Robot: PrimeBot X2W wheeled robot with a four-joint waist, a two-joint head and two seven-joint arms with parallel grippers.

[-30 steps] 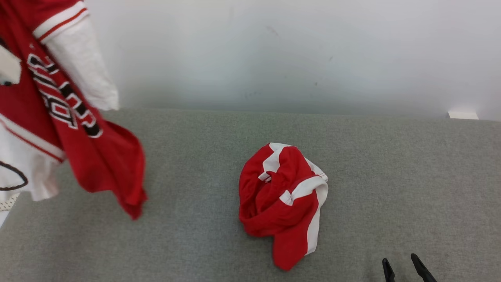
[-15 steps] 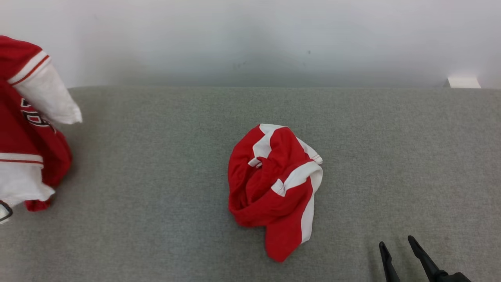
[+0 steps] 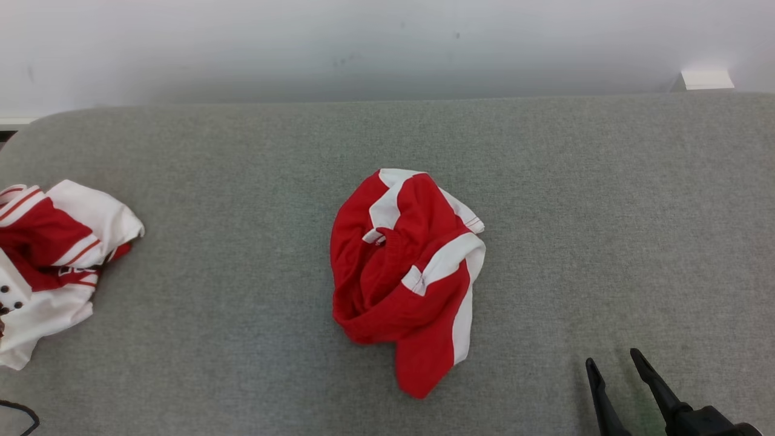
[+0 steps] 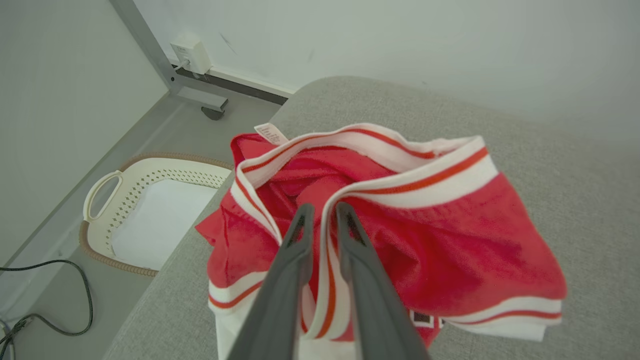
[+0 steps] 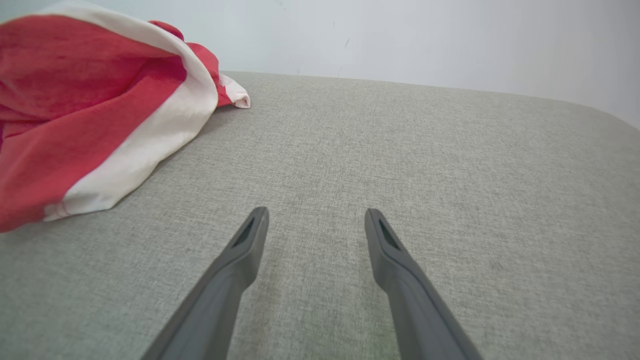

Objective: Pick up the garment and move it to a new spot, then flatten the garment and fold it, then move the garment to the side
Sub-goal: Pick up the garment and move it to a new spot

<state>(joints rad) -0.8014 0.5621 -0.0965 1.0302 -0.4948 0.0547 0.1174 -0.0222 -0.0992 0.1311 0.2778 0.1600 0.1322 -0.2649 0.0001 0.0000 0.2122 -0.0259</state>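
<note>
Grey upholstered tabletop [image 3: 242, 151] bore a crumpled red-and-white jersey [image 4: 450, 235] at its left edge, seemingly being set aside, striped trim pinched by the left gripper [image 4: 324, 207]; the right gripper [image 5: 316, 215] waited, spread wide.

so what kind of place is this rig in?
Likely an indoor test room for laundry folding: grey fabric-covered surface against a bare white wall, a crumpled jersey and another red-and-white garment on it, a laundry basket on the floor beside.

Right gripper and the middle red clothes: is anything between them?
Nothing: only bare grey fabric surface lies between the right gripper and the middle red garment, seen in the right wrist view.
</note>
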